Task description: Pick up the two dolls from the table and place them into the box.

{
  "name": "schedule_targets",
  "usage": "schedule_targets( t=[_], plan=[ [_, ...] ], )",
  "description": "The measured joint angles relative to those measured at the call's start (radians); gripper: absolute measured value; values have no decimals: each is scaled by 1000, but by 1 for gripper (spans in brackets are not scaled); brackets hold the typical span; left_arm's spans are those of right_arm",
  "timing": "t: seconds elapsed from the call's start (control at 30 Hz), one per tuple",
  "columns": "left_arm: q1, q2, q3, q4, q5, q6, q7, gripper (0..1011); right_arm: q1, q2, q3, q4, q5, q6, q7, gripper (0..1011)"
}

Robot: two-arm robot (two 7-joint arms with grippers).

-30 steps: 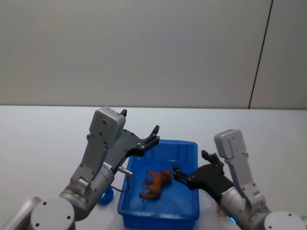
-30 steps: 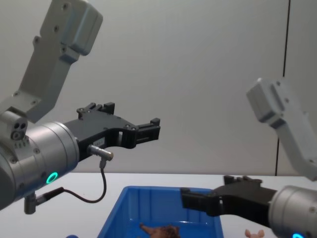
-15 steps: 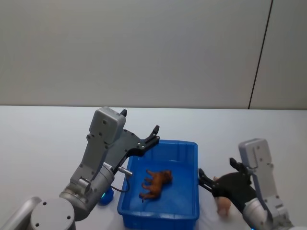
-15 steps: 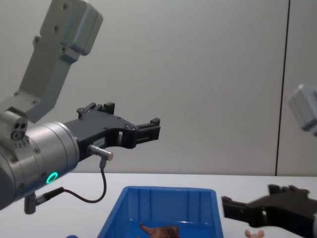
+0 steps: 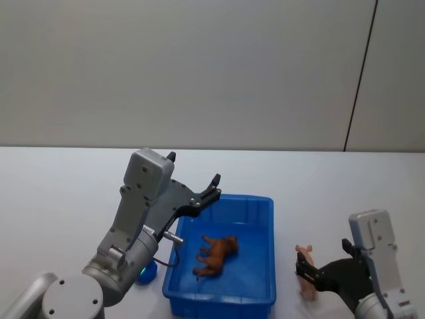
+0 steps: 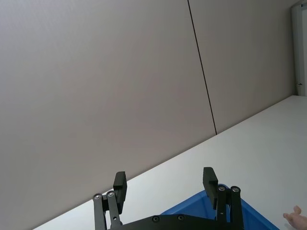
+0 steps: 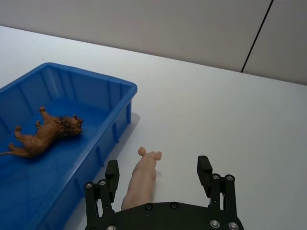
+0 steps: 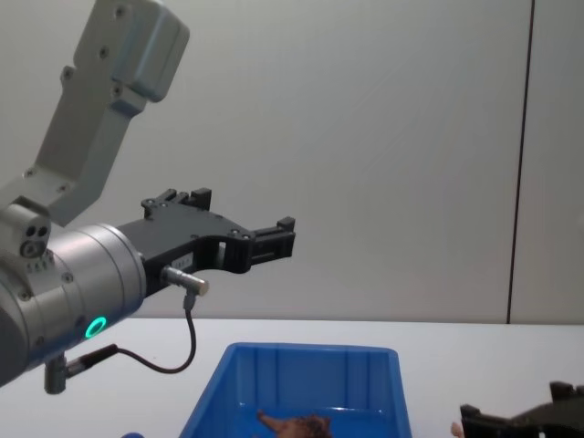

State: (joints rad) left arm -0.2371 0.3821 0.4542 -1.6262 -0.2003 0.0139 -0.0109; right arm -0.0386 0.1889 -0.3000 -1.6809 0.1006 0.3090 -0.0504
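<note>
Bright glossy blue is seen on the box (image 5: 249, 211), shaggy reddish-brown on one doll (image 5: 216, 254) and pale pink on the other doll (image 5: 307, 279). The desk (image 5: 60, 193) is kept plain white, the wall (image 5: 199, 66) flat grey. The left gripper (image 6: 164, 178) and right gripper (image 7: 158, 165) are both done in black, the arms (image 5: 143, 199) in silver-grey.

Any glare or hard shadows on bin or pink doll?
Right wrist view: even light; bright blue glossy plastic bin throws a soft shadow onto the white table; pale pink toy doll by the open right claw, a faint one. Chest view: pale sheen on bin floor, no hard glare; left claw held above the bin.
</note>
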Motion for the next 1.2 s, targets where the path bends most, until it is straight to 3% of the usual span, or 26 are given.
schedule_targets(
  t=[0.4, 0.83, 1.2],
  plan=[
    [0, 0, 0, 0, 0, 0, 0, 1001, -10, -3, -2, 39, -12, -2, 7, 1001],
    [0, 0, 0, 0, 0, 0, 0, 1001, 16, -35, -17, 128, -55, -27, 13, 997],
    [0, 0, 0, 0, 0, 0, 0, 1001, 36, -55, -21, 178, -75, -31, 0, 734]
  ],
)
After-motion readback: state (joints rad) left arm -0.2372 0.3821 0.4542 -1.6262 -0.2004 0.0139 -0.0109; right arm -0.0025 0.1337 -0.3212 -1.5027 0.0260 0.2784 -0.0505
